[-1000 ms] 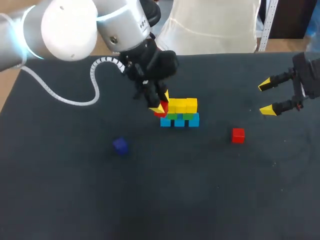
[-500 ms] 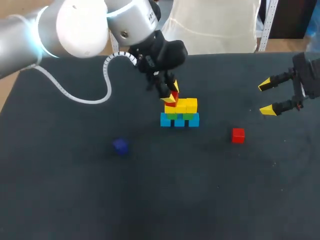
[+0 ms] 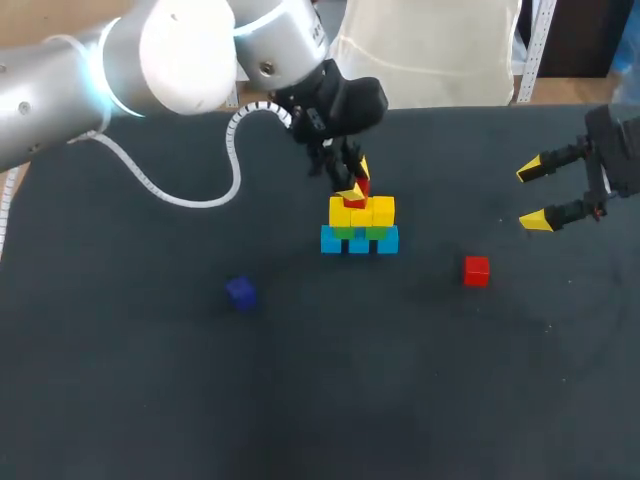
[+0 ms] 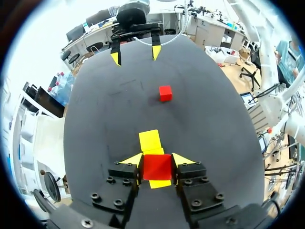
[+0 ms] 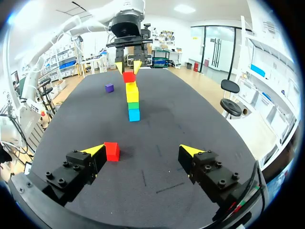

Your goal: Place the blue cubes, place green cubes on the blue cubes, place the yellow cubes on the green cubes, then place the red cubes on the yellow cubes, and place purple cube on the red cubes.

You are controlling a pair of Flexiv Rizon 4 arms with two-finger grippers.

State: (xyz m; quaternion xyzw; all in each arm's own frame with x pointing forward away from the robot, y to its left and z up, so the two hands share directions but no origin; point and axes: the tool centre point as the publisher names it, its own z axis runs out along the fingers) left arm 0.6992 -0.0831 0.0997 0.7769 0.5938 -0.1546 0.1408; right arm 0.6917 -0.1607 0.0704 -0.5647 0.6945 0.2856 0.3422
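Observation:
A stack stands mid-table: blue cubes (image 3: 359,241) at the bottom, green cubes (image 3: 360,231) on them, yellow cubes (image 3: 362,212) on top. My left gripper (image 3: 352,190) is shut on a red cube (image 4: 157,166) and holds it right over the stack's middle; the right wrist view shows that red cube (image 5: 128,77) just above the yellow cubes (image 5: 132,91). A second red cube (image 3: 476,271) lies loose on the table to the right of the stack. The purple cube (image 3: 240,291) sits to the stack's front left. My right gripper (image 3: 533,196) hangs open at the far right, with the loose red cube (image 5: 111,151) near one finger.
The black table (image 3: 330,380) carries nothing else. A white cable (image 3: 150,190) from my left arm loops over the back left of the table.
My left gripper has carried the red cube to the right, from beside the stack's left end to above its yellow cubes. The right arm has stayed still.

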